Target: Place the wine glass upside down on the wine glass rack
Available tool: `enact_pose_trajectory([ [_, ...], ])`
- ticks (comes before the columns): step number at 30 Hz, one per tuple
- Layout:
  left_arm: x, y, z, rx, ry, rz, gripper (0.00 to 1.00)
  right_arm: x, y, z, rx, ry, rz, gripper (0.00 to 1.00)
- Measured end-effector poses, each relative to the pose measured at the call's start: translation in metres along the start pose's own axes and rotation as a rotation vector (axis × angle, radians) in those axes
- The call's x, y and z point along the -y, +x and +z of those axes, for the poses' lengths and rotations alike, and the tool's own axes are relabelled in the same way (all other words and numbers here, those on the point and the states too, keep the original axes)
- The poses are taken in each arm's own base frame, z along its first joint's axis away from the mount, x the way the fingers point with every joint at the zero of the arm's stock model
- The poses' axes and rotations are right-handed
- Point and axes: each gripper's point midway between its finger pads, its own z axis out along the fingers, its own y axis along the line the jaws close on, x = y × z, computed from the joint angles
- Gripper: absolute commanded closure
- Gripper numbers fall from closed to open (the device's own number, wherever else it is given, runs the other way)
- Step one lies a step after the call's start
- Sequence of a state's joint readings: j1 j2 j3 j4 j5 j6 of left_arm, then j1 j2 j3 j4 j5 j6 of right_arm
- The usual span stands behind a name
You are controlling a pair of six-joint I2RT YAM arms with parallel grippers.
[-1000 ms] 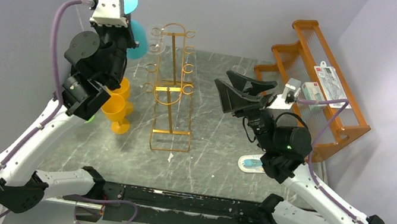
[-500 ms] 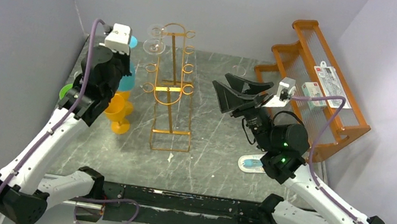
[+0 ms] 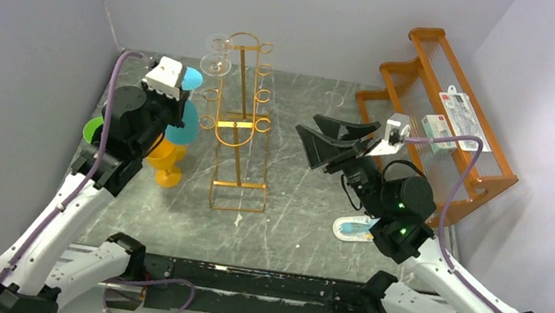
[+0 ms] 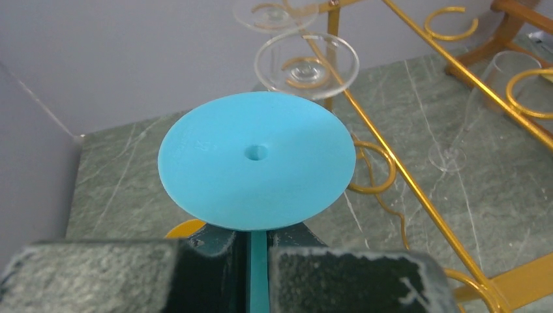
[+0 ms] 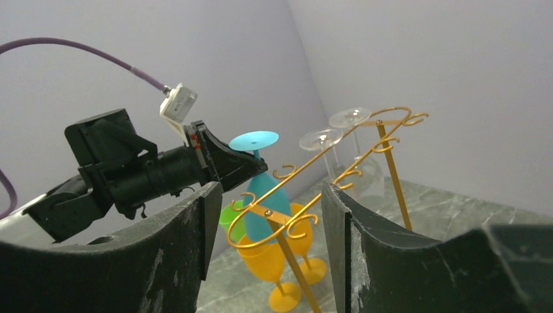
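Note:
My left gripper is shut on the stem of a blue wine glass, held upside down with its round foot on top. It hangs just left of the golden wire rack, level with the middle hooks, apart from them. The right wrist view shows the blue glass beside the rack. Two clear glasses hang upside down from the rack's top left hooks. My right gripper is open and empty, right of the rack, facing it.
Two orange wine glasses and a green one stand on the table left of the rack, below the blue glass. An orange stepped shelf with packets stands at the back right. A small blue-and-white item lies under my right arm.
My left gripper has come down from high at the back left with the blue glass and moved it nearer the rack's left side. My right gripper has shifted slightly.

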State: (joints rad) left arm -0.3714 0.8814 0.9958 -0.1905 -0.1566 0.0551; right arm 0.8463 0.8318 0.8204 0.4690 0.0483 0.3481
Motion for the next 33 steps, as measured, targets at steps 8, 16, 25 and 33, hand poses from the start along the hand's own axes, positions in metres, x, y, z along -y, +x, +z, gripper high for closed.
enact_pose_trajectory([
  [8,0.013,0.032,0.005,-0.046,0.055,-0.024,0.95,0.003,0.010,-0.006,-0.039,0.016,0.016,0.38],
  [16,0.019,0.032,-0.004,0.047,0.095,-0.038,0.95,0.008,0.022,-0.014,-0.067,0.030,0.038,0.38],
  [25,0.020,0.031,-0.001,0.073,0.107,-0.029,0.95,0.005,0.024,-0.016,-0.068,0.021,0.067,0.38],
  [33,0.016,0.032,0.004,0.080,0.127,-0.029,0.95,0.006,0.031,-0.018,-0.082,0.020,0.077,0.38],
])
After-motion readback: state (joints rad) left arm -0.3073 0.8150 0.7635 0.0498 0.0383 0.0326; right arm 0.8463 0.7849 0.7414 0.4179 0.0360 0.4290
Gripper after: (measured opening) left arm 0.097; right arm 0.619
